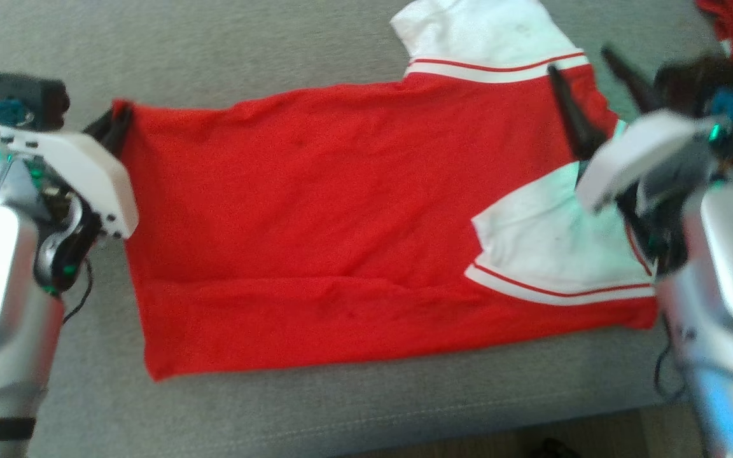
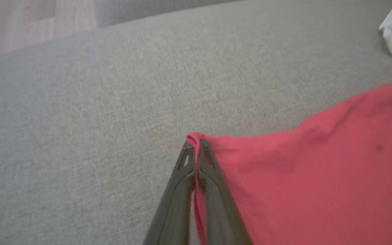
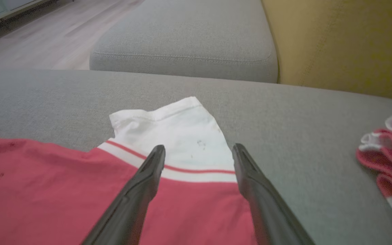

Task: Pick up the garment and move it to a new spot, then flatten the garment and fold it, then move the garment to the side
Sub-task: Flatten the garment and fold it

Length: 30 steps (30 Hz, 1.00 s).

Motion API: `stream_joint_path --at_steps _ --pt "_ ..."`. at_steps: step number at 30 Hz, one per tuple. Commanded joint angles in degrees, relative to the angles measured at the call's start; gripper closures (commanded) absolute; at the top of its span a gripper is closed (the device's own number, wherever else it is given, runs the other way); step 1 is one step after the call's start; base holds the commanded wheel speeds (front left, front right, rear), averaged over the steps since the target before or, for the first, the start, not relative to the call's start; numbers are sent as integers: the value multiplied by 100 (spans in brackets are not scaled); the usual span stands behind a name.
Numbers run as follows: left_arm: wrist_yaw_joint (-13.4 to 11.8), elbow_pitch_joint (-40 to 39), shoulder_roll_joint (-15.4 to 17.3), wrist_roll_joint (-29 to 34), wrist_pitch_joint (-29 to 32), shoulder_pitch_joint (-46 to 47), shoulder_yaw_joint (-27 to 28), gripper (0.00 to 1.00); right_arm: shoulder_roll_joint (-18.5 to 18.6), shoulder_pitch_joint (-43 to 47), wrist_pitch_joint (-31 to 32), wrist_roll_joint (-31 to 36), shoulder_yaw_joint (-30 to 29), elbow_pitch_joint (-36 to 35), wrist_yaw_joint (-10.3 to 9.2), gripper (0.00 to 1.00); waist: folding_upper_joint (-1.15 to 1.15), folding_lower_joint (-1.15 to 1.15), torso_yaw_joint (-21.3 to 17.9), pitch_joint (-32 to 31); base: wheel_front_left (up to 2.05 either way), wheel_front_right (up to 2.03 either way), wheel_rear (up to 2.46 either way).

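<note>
Count: one garment (image 1: 315,242), red with two white sleeves; two grippers; one other red-and-white cloth (image 3: 390,163).

Garment: spread flat on a grey cushion (image 1: 341,413); one sleeve points away from the body, the other lies over the red.

Left gripper (image 2: 194,144): jaws pinched together on the garment's hem-end corner, red fabric caught between the fingers.

Right gripper (image 3: 198,147): jaws apart, holding nothing; poised over the garment's shoulder at the outstretched sleeve; whether the tips touch the fabric cannot be told.

Cloth: bunched on the same cushion, past the garment's sleeve end and well apart from it.

Surroundings: a second grey cushion (image 3: 182,37) beyond the outstretched sleeve; a yellow backrest (image 3: 345,44) beyond the cloth; pale wood floor (image 3: 39,44) past the garment's hem end.
</note>
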State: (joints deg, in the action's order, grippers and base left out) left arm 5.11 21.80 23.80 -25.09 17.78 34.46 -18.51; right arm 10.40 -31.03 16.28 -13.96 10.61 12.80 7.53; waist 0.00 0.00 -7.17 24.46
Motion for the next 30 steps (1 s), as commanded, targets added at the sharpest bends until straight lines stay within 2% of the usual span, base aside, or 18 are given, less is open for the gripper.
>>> stream_joint_path --at_steps 1,8,14,26,27,29,30 --pt "5 -274 150 82 -213 340 183 100 77 -448 70 67 48 15 -4 0 0 0 191 66 0 0 0" --pt "-34 -467 -197 199 -796 469 1 100 467 -1744 466 290 57 1246 -4 0 0 0 825 265 0 0 0" --pt "-17 -326 -547 212 -1051 671 -204 100 708 -2532 811 380 155 2378 -4 0 0 0 1256 456 0 0 0" --pt "29 82 -791 181 -1380 858 -379 100 920 -3051 1024 348 308 3594 -4 0 0 0 1525 551 0 0 0" --pt "32 112 -794 176 -1394 862 -389 100 914 -3066 1059 310 335 3664 -4 15 0 0 1529 543 0 0 0" --pt "39 165 -795 166 -1416 867 -406 100 901 -3096 1116 220 408 3770 -4 51 0 0 1527 528 0 0 0" --pt "42 188 -795 160 -1425 870 -413 100 894 -3105 1149 162 450 3816 -4 57 0 0 1525 520 0 0 0"
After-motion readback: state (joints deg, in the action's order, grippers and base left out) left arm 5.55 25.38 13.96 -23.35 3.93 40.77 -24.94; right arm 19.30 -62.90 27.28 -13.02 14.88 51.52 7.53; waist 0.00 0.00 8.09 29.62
